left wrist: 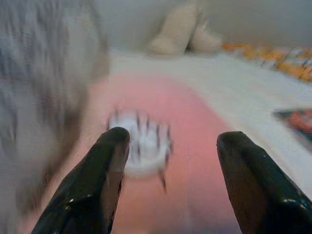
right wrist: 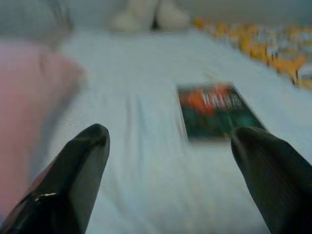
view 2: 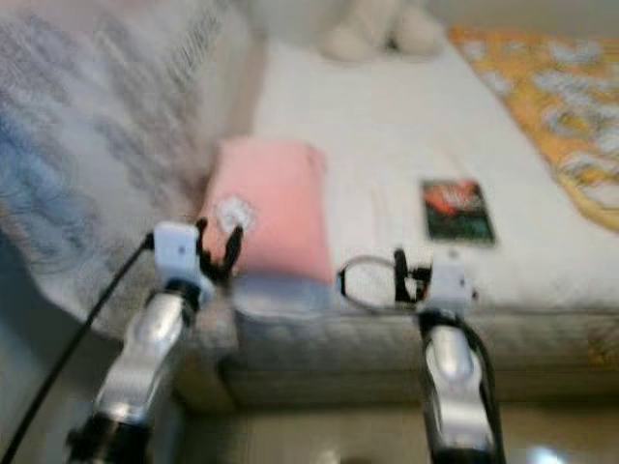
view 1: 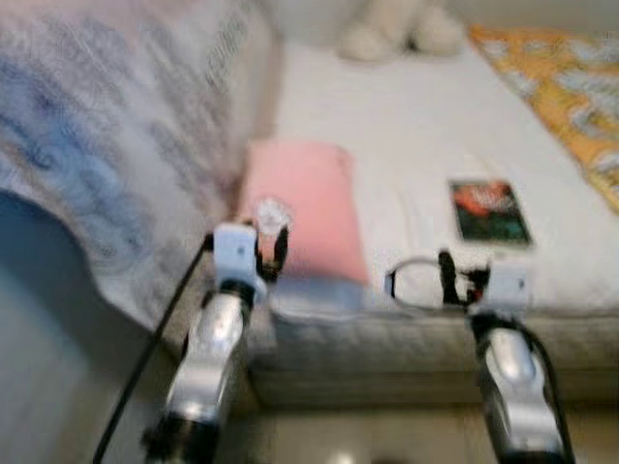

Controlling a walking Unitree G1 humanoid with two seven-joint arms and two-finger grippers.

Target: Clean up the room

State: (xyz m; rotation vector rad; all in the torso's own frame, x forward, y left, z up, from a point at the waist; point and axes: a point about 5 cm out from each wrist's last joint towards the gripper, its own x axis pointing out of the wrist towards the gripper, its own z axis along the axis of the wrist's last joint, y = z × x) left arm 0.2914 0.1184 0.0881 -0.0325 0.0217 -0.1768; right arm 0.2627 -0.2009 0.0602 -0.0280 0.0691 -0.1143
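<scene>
1. The left gripper (left wrist: 168,161) has its two black fingers (left wrist: 92,185) spread wide with nothing between them, held over the near end of the pink pillow (view 1: 302,208), just short of the white patch (left wrist: 141,141) on it.
2. The right gripper (right wrist: 168,161) is spread just as wide and empty, at the near edge of the bed (view 1: 406,116), with the book (right wrist: 217,112) lying flat beyond its fingertips.
3. The book is right of the pillow, well apart from it.
4. A grey patterned blanket (view 1: 106,145) is heaped left of the pillow; an orange patterned cover (view 1: 566,87) lies far right; a cream soft toy (view 1: 397,29) sits at the bed's far end.
</scene>
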